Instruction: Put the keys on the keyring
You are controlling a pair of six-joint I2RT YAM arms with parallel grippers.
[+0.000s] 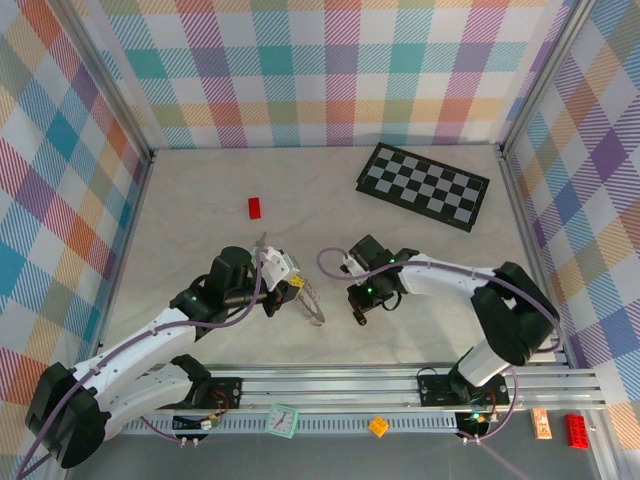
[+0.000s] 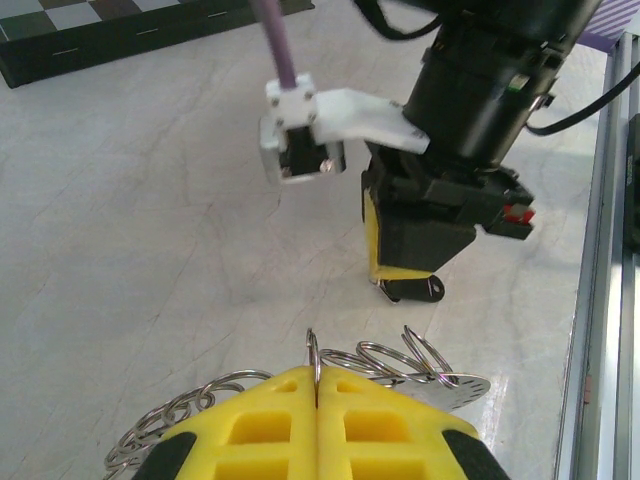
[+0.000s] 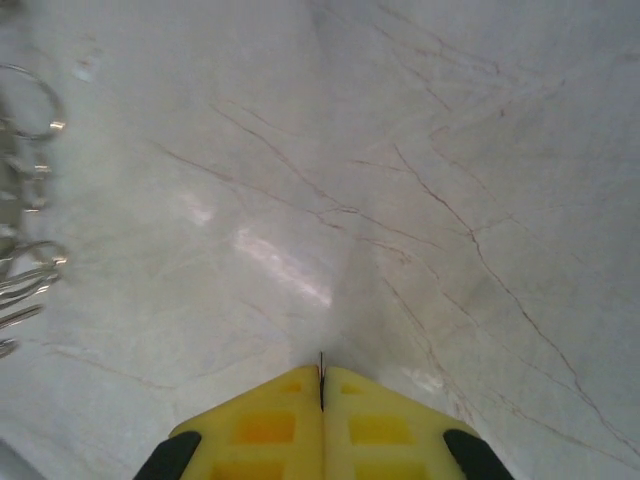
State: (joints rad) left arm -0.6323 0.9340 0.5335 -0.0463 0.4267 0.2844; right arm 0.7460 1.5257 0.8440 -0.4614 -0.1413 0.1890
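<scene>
L claw [image 2: 316, 374] clamped on keyring [image 2: 372, 360]; R claw [image 3: 321, 374] clamped on black key [image 2: 412, 289]

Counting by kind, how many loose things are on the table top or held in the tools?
Chequered board: 1
Red brick: 1
Keyring, in the left tool: 1
Black key, in the right tool: 1
Total: 4

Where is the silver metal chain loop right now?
In the left wrist view, the silver chain loop is pinched in the left gripper, near the black-headed key in the right gripper.
</scene>
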